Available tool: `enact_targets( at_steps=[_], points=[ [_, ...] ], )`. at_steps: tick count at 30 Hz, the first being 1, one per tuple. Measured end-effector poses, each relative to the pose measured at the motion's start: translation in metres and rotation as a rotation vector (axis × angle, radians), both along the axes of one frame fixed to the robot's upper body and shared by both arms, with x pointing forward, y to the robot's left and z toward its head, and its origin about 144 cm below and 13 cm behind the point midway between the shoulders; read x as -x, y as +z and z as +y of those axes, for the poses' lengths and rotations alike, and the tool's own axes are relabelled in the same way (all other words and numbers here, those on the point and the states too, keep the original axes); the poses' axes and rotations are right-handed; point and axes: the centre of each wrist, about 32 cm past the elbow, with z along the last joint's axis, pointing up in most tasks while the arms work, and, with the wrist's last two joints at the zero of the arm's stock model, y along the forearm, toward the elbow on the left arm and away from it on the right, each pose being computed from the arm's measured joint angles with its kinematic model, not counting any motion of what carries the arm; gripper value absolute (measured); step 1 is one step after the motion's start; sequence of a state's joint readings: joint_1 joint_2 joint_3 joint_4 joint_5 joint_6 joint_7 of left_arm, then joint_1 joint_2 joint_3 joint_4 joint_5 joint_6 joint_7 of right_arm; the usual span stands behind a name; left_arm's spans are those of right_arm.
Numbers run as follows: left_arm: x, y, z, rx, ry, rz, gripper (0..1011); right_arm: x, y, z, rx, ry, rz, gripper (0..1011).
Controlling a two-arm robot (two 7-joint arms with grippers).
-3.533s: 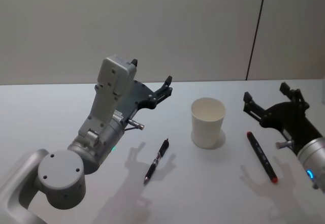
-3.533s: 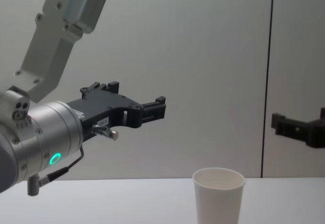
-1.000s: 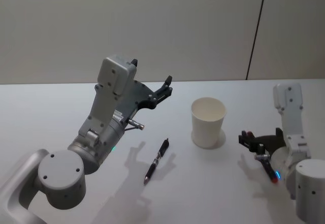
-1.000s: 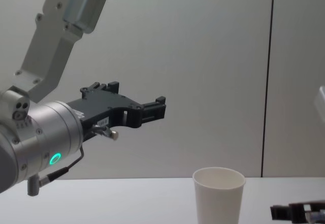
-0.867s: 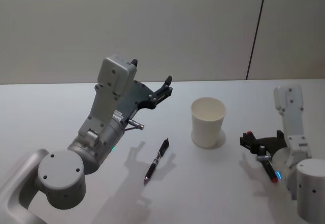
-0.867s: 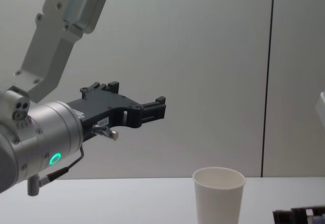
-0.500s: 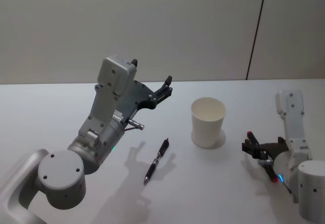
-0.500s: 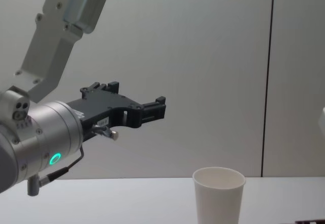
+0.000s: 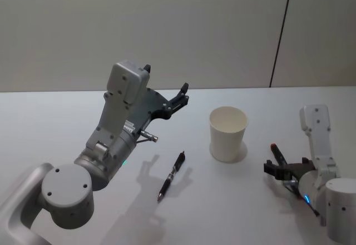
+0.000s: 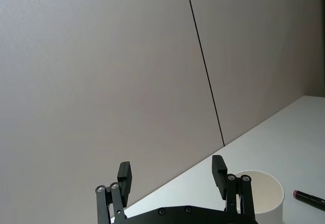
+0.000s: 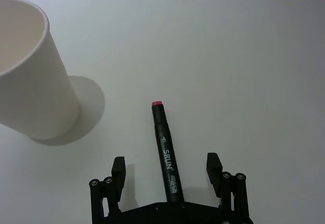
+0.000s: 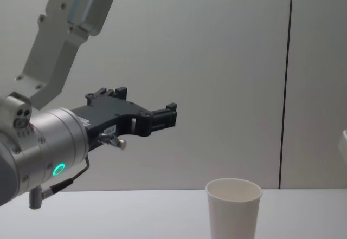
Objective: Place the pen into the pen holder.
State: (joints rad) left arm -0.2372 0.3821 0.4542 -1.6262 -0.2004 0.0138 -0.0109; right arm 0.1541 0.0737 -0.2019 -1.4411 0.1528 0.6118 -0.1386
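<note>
The pen holder, a white paper cup (image 9: 228,134), stands upright mid-table, also seen as the cup (image 11: 30,82) and the cup (image 12: 233,211). To its right lies a black pen with red ends (image 11: 166,153); in the head view its far red tip (image 9: 273,145) pokes out from under my right gripper (image 9: 285,170). That right gripper (image 11: 166,169) is low and open, one finger on each side of the pen's barrel without touching it. A second, slimmer black pen (image 9: 171,176) lies left of the cup. My left gripper (image 9: 182,98) hangs open and empty high above the table.
The white table (image 9: 233,206) has bare room in front of the cup and between the two pens. A grey wall with a dark vertical seam (image 9: 281,34) closes the back. The left arm's grey body (image 9: 111,139) stands over the table's left half.
My right gripper has dropped from high up down to the table and drawn back along the red-ended pen, fingers now astride it. The left arm, cup and slim pen have not moved.
</note>
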Motion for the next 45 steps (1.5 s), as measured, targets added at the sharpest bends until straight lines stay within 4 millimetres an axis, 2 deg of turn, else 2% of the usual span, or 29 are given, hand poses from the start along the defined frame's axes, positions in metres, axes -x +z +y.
enact_targets(
  at_steps=[8,16,19,21,22,24,27,33,42,45],
  points=[
    [0.000,0.000,0.000,0.000,0.000,0.000,1008,-0.002,-0.005,-0.001,-0.002,0.001,0.018,994],
    [0.000,0.000,0.000,0.000,0.000,0.000,1008,-0.003,-0.010,-0.002,-0.004,0.002,0.030,823],
    [0.000,0.000,0.000,0.000,0.000,0.000,1008,-0.004,-0.013,-0.001,-0.005,0.002,0.038,692],
    [0.000,0.000,0.000,0.000,0.000,0.000,1008,-0.004,-0.014,-0.001,-0.006,0.003,0.039,653],
    [0.000,0.000,0.000,0.000,0.000,0.000,1008,-0.004,-0.015,-0.001,-0.007,0.004,0.040,591],
    [0.000,0.000,0.000,0.000,0.000,0.000,1008,-0.005,-0.015,-0.001,-0.008,0.006,0.040,574],
    [0.000,0.000,0.000,0.000,0.000,0.000,1009,-0.005,-0.017,-0.001,-0.009,0.009,0.039,447],
    [0.000,0.000,0.000,0.000,0.000,0.000,1008,-0.005,-0.018,0.000,-0.012,0.019,0.034,391],
    [0.000,0.000,0.000,0.000,0.000,0.000,1008,-0.004,-0.020,0.001,-0.022,0.035,0.024,175],
    [0.000,0.000,0.000,0.000,0.000,0.000,1008,-0.003,-0.021,0.001,-0.026,0.038,0.022,169]
  ],
)
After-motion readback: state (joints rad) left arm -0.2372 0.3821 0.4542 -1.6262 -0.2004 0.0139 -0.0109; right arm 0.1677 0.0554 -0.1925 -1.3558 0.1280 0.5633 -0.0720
